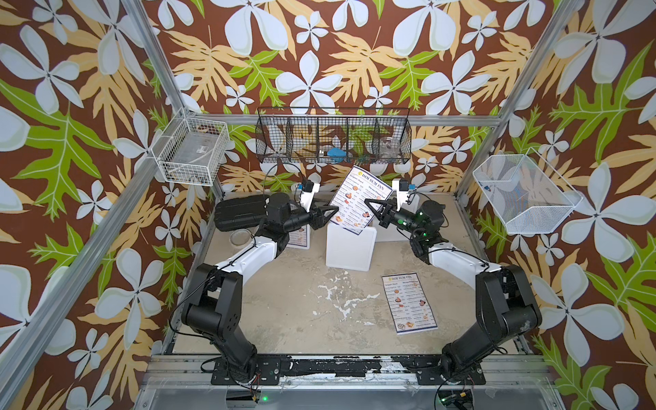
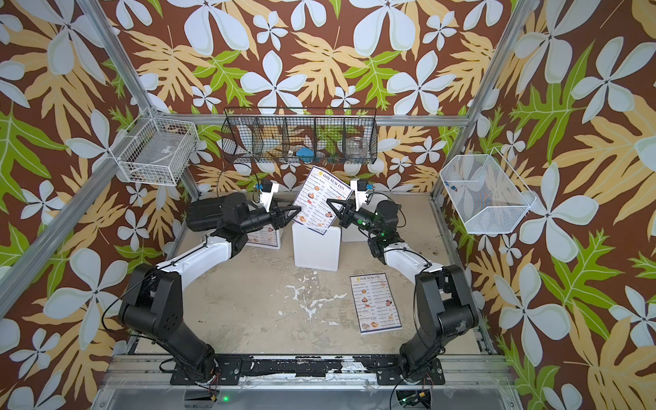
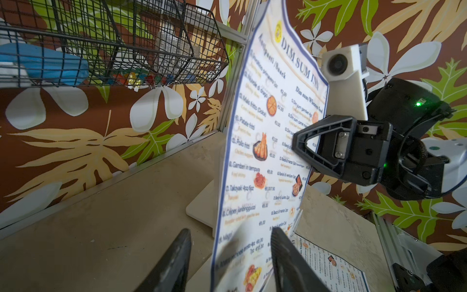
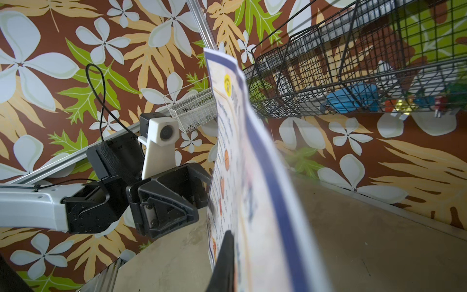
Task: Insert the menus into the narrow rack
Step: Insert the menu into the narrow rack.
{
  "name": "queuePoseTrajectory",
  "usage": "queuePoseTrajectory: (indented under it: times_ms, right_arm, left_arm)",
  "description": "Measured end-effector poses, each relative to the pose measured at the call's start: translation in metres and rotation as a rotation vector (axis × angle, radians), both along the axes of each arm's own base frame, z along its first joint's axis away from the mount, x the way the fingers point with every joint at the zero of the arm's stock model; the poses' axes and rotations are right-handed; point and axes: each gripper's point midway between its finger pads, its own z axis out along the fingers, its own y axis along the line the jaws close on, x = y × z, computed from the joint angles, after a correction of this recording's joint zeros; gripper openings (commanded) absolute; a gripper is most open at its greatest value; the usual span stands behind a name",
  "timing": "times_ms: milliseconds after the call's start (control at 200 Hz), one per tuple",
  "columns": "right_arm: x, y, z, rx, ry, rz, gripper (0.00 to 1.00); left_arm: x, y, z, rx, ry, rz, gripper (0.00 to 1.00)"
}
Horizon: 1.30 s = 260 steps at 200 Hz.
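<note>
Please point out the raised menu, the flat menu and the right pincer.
raised menu (image 1: pixel 355 191): in a top view, printed face
flat menu (image 1: pixel 409 303): in a top view, sheet centre
right pincer (image 3: pixel 296 145): left wrist view, closed tips

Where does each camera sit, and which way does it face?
Both top views: high over the front, looking down and back; both arms show whole, left gripper and right gripper flanking the upright menu.
Left wrist: on the left arm, facing the menu's printed face; own fingers show, right gripper opposite.
Right wrist: on the right arm, seeing the menu nearly edge-on; one own finger shows, left gripper beyond.
Shared: all four see the menu and the black wire basket.
</note>
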Motion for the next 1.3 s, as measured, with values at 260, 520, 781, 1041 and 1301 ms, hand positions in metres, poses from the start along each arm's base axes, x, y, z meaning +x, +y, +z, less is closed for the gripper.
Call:
queuePoseTrajectory:
  times_ms: [260, 520, 781, 1041, 1301]
  right_arm:
    - [-0.011, -0.001, 0.006, -0.061, -0.073, 0.011, 0.00]
    - [-0.014, -0.012, -0.002, -0.142, -0.105, -0.010, 0.00]
    - [-0.020, -0.014, -0.004, -0.203, -0.151, -0.004, 0.00]
    - [-0.023, -0.012, -0.004, -0.242, -0.198, 0.014, 0.00]
    - [-0.020, -0.006, -0.010, -0.249, -0.181, 0.065, 0.01]
  left_arm:
    - [-0.007, 0.003, 0.001, 0.001, -0.001, 0.006, 0.66]
    - [-0.020, 0.010, -0.001, 0.024, -0.033, 0.026, 0.70]
    - [-0.022, 0.011, -0.003, 0.027, -0.044, 0.028, 0.70]
    - [-0.021, 0.009, -0.006, 0.026, -0.045, 0.016, 0.70]
    - [-0.030, 0.012, -0.006, 0.027, -0.040, 0.016, 0.69]
